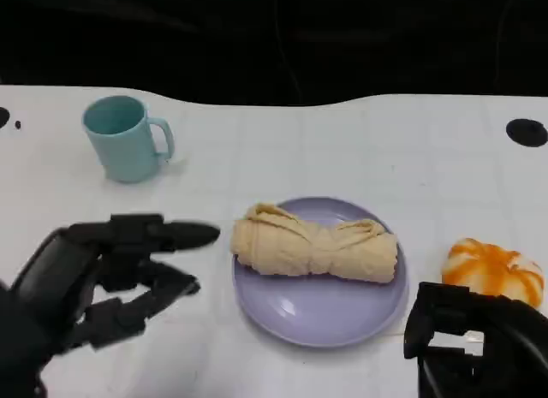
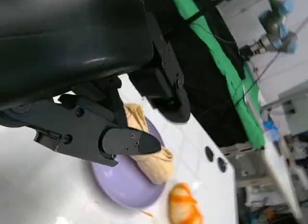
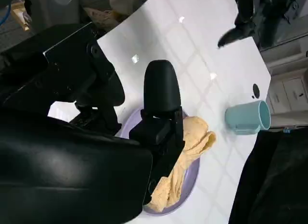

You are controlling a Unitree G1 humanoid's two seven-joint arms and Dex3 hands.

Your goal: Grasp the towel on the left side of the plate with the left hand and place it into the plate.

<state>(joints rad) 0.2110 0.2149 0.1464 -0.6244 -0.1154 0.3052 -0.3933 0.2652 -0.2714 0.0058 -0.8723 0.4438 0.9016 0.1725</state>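
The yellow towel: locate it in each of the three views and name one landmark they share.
Head view: the yellow towel lies rolled across the purple plate, centre of the picture.
Left wrist view: the towel shows past the left hand's fingers, on the plate.
Right wrist view: the towel lies on the plate, partly behind the right hand's fingers.
Shared landmark: the purple plate.

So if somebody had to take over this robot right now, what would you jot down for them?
Left hand: open, holding nothing, beside the plate on its left.
Right hand: low at the plate's right; can't tell if open or closed.
Towel: lying rolled in the plate.
Done: towel is in the plate and let go.
Left: nothing but drawing the left hand away.
Also on the table: a cup and an orange thing, both untouched.
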